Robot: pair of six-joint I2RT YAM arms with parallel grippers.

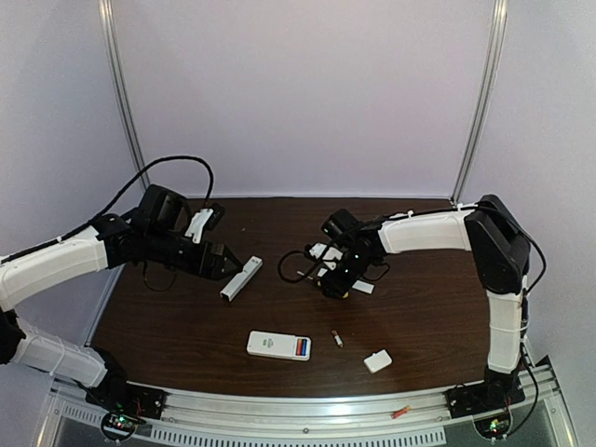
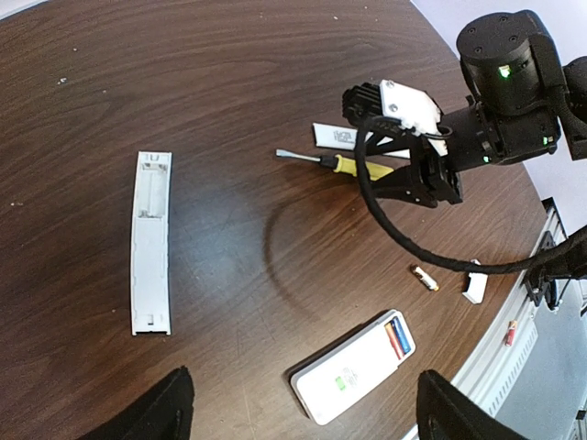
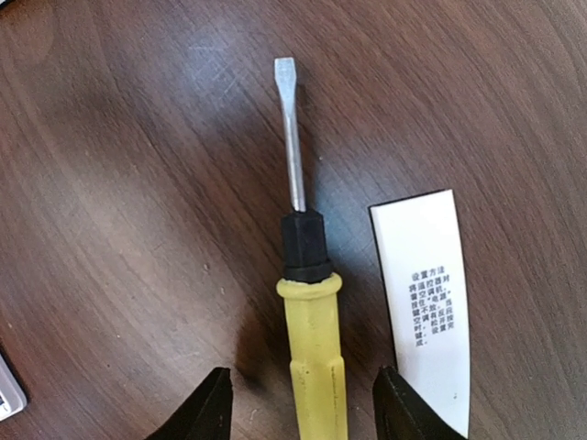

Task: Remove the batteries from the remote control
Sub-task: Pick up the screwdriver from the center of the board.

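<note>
Status: partway, by my read. One loose cell (image 1: 337, 339), gold-and-red, lies on the table just at 3 o'clock of the remote control (image 1: 270, 345). Two seated cells (image 2: 397, 336), one red and one blue, sit side by side in the open bay at its end. Those two are left to pull. Small white cover (image 1: 377, 360) lies at 4 o'clock of the remote, apart from it.

Right gripper (image 3: 307, 408): jaws part-open, straddling the yellow handle of the screwdriver (image 3: 303, 247), gap on each side, nothing gripped.

Left gripper (image 1: 223, 263): wide open, empty, beside a long white housing (image 2: 151, 243) at 10 o'clock of the remote. The recess at one end shows no cells.

Materials:
- Table (image 1: 186, 317): dark wood-grain, lightly scratched.
- Screwdriver: fluted yellow plastic handle, black collar, bare steel flat blade.
- Printed white label plate (image 3: 426, 302): flat, just at 3 o'clock of the handle.
- Remote: smooth white plastic slab.
- Cells: tiny smooth cylinders.
</note>
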